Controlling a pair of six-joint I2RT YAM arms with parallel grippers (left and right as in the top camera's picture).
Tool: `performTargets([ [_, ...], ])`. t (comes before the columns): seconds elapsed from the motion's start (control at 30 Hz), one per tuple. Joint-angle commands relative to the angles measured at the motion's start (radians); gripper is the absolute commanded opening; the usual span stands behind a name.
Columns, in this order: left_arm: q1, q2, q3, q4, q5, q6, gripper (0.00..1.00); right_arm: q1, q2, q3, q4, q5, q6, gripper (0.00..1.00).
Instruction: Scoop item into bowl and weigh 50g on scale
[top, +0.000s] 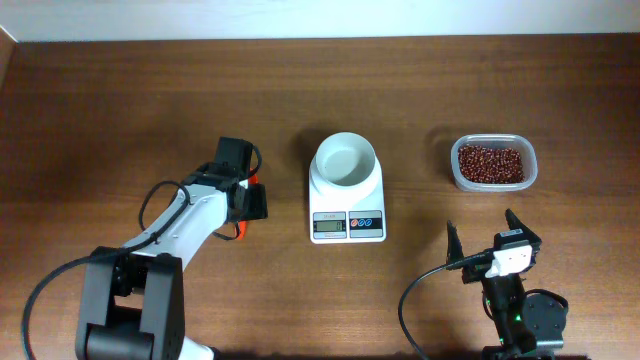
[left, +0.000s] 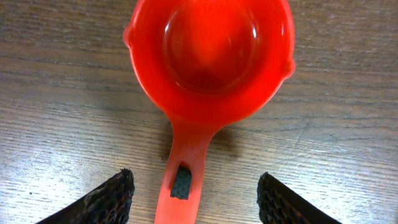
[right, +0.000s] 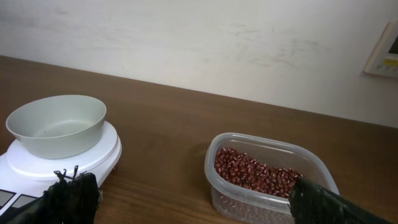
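The white bowl (top: 346, 160) stands empty on the white scale (top: 347, 212) at mid-table; both show in the right wrist view, bowl (right: 57, 124) and scale (right: 37, 167). The reddish-brown beans (top: 490, 162) fill a clear plastic tub (top: 493, 184) to the right, also in the right wrist view (right: 255, 173). A red scoop (left: 208, 56) lies empty on the table. My left gripper (left: 196, 198) is open, its fingers on either side of the scoop's handle (left: 181, 186), apart from it. My right gripper (top: 482, 232) is open and empty, near the front edge below the tub.
The left arm (top: 170, 235) reaches in from the front left over the wooden table (top: 120, 110). A cable loops beside the right arm's base (top: 410, 310). A pale wall runs along the table's far edge (right: 186, 37).
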Motion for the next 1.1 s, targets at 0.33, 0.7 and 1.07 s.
performTargets([
  [0.33, -0.002, 0.009, 0.003, 0.059, -0.016, 0.008, 0.66, 0.004, -0.006, -0.005, -0.005, 0.005, -0.001, 0.99],
  [0.7, -0.002, 0.010, 0.003, 0.100, -0.016, 0.008, 0.63, 0.004, -0.006, -0.005, -0.005, 0.005, -0.001, 0.99],
  [1.07, -0.002, 0.010, 0.003, 0.050, -0.027, 0.008, 0.45, 0.004, -0.006, -0.005, -0.005, 0.005, -0.001, 0.99],
])
